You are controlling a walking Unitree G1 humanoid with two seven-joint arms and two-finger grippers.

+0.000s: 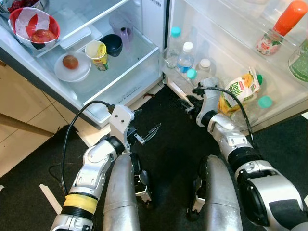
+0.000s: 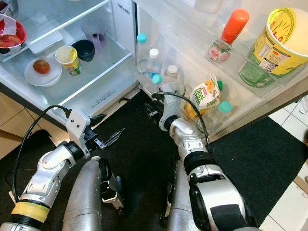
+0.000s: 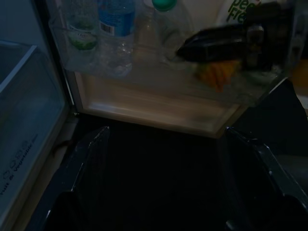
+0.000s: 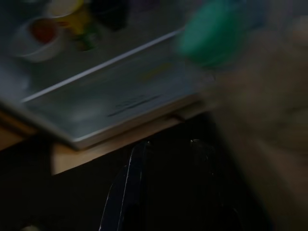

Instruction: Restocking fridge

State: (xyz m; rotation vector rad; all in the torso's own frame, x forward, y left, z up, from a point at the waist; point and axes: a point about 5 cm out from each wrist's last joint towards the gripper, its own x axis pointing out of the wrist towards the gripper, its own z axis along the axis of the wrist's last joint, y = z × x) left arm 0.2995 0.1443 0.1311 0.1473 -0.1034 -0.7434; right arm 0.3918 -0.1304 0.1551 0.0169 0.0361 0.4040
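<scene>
We see our left claw [image 3: 163, 144] spread wide over the dark mat [image 3: 159, 178]. Ahead of it, the door shelf [image 3: 154, 103] holds water bottles [image 3: 115, 29] and a green-capped bottle [image 3: 166, 19].

My left gripper [image 1: 147, 134] hangs spread over bare black mat [image 1: 168, 144], with open room ahead up to the fridge's lower drawer [image 1: 122, 89]. My right gripper [image 1: 190, 103] sits close against the door's bottom shelf [image 1: 231, 113], which is crowded: water bottles [image 1: 185, 57] at the hinge end, a juice pouch [image 1: 238, 91] beside them. On the glass shelf [image 1: 130, 53], a plate [image 1: 72, 67], a cup [image 1: 97, 54] and a dark bowl [image 1: 113, 44] leave a bare strip at the front.
</scene>
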